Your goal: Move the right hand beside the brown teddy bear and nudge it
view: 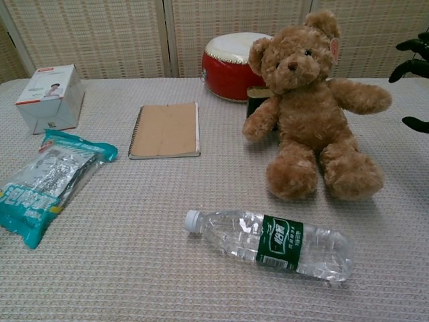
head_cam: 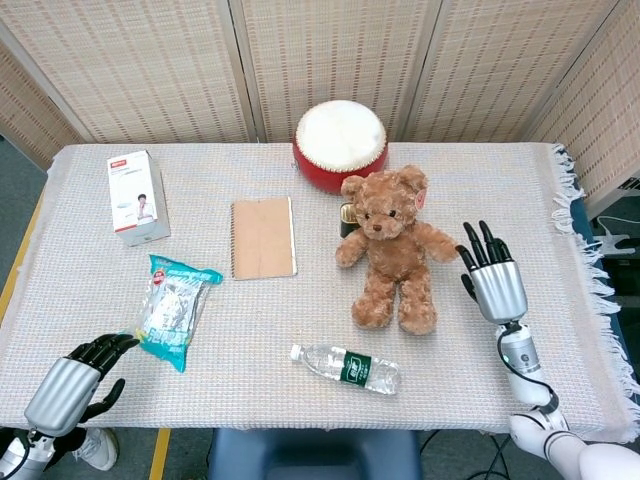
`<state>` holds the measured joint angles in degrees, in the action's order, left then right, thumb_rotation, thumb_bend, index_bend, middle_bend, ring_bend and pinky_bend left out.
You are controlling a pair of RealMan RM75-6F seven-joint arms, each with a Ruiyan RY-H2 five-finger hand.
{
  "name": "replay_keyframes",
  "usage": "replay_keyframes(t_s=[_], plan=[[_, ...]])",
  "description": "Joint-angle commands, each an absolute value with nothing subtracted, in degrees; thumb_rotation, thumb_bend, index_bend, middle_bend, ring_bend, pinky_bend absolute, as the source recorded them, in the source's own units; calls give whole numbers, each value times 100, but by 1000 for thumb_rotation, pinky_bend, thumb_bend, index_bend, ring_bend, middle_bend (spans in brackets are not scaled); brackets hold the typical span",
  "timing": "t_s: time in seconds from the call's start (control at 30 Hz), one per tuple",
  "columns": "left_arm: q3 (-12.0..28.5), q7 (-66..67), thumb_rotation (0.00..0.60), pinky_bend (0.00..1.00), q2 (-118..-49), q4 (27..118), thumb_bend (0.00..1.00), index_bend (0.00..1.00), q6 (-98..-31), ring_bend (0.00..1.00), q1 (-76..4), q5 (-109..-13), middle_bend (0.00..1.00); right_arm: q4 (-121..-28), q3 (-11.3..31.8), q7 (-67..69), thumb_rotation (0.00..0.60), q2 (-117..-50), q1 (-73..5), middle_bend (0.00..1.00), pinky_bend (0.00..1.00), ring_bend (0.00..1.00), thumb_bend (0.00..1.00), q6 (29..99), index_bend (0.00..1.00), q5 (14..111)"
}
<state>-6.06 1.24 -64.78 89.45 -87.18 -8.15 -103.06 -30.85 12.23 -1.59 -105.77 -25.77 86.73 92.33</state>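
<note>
Approach step: right hand (head_cam: 497, 285) fingers spread, empty, just beside fluffy brown teddy bear (head_cam: 393, 247), no contact. Bear sits upright on bench to hand's left. Next: sweep left into bear's arm.

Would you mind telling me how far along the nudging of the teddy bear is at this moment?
Mostly approach so far. The right robot hand is open and sits just beside the teddy bear, close to its outstretched arm, but a gap shows, so no contact yet. The bear sits upright in front of the drum. Left to do: close the gap and push. The left robot hand rests at the near table edge.
</note>
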Motion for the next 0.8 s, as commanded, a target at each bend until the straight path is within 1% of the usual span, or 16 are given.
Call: replay_keyframes(t_s=[0.03,0.2,0.5,0.6,0.7,0.8], plan=[[-604,87,600,358,-6463,8964,451,185,-8736,186,-809,-10303,185,-2771,1186,-318,600,-10830,-2758,87,312,0,117,8524,312,9145],[-619,72,600,359,-6455,8953,451,185,-8731,186,-805,-10318,185,-2330,1211,-438,600,-11136,-3033,87,320,0,117,8395,312,9030],[-608,-3,600,359,-6429,8964,452,185,-8758,186,-796,-10304,185,-1654,1221,-426,600,-11545,-3314,91,377,1,116,8397,340,8845],[-616,6,600,358,-6425,8952,452,185,-8770,186,-788,-10322,186,-1457,1213,-430,600,-11634,-3397,126,416,20,116,8376,379,8794],[-614,-15,600,358,-6419,8970,452,185,-8773,186,-789,-10322,186,-1286,1204,-450,600,-11709,-3461,141,442,31,116,8366,415,8742],[-619,4,600,358,-6420,8955,452,185,-8766,186,-785,-10328,186,-1137,1178,-442,600,-11762,-3510,182,487,74,117,8382,479,8712]])
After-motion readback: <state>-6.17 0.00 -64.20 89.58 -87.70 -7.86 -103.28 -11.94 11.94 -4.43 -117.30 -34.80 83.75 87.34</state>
